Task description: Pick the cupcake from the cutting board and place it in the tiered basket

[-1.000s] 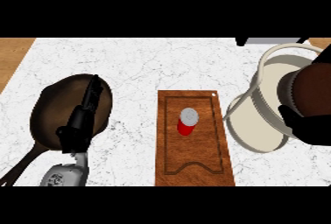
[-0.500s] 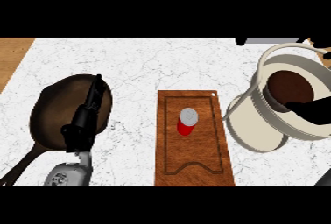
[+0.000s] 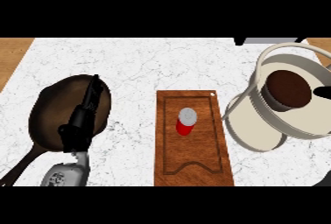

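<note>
Left hand (image 3: 81,124): low at the view's left, fingers straight, pointing up the frame, grey forearm (image 3: 65,175) behind it. Right hand: only a dark tip at the right edge.

White marble counter (image 3: 135,65) with fine grey veining fills nearly the whole view, seen from steeply above. Wood-toned surface shows past the counter's edge at 10 o'clock (image 3: 13,54), and a small strip of the same tone at 2 o'clock (image 3: 320,43). A dark shape sits on the far edge at 1 o'clock (image 3: 242,41); cannot tell what it is. Light even, no hard shadows.
</note>
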Robot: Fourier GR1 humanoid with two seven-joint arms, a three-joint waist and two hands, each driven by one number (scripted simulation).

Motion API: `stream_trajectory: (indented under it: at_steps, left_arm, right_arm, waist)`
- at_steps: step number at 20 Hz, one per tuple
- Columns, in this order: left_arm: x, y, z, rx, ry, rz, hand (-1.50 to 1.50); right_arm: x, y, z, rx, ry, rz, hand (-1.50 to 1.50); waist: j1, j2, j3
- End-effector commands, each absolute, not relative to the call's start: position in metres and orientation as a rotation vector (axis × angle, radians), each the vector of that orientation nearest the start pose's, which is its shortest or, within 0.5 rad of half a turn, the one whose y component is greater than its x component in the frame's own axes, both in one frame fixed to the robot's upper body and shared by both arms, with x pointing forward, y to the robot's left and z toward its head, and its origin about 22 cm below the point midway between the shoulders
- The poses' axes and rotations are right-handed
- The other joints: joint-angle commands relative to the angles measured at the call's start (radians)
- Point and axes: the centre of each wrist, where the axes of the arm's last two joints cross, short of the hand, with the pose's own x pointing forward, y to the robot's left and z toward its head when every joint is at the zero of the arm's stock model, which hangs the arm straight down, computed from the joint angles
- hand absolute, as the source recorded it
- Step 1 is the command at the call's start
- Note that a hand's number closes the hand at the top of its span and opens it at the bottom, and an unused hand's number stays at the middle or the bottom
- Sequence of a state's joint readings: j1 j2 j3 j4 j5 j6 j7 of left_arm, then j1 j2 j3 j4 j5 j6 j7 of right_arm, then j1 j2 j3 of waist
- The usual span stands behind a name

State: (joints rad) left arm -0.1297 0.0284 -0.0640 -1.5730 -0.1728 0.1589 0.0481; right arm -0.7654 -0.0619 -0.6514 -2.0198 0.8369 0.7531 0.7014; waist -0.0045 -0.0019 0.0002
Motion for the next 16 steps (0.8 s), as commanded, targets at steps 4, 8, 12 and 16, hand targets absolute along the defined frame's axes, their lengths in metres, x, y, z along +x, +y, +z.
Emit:
stream_trajectory:
  at_steps: [4,8,12,16]
  left_arm:
    - [0.272,0.215,0.025,0.204,-1.655,-0.087,0.00]
    - [0.264,0.218,0.026,0.209,-1.641,-0.084,0.00]
    - [0.258,0.209,0.029,0.219,-1.646,-0.070,0.00]
    - [0.263,0.216,0.030,0.253,-1.654,-0.062,0.00]
  right_arm:
    - [0.223,-0.373,0.285,-0.918,-1.359,-0.043,-1.50]
    - [0.177,-0.426,0.264,-0.868,-1.390,-0.150,-1.50]
    - [0.127,-0.477,0.243,-0.864,-1.394,-0.156,-1.50]
    - [0.085,-0.533,0.232,-0.789,-1.455,-0.155,-1.50]
  waist:
    - [-0.021,-0.004,0.000]
    - [-0.039,-0.013,0.002]
    - [-0.039,-0.011,0.002]
    - [-0.047,-0.010,0.002]
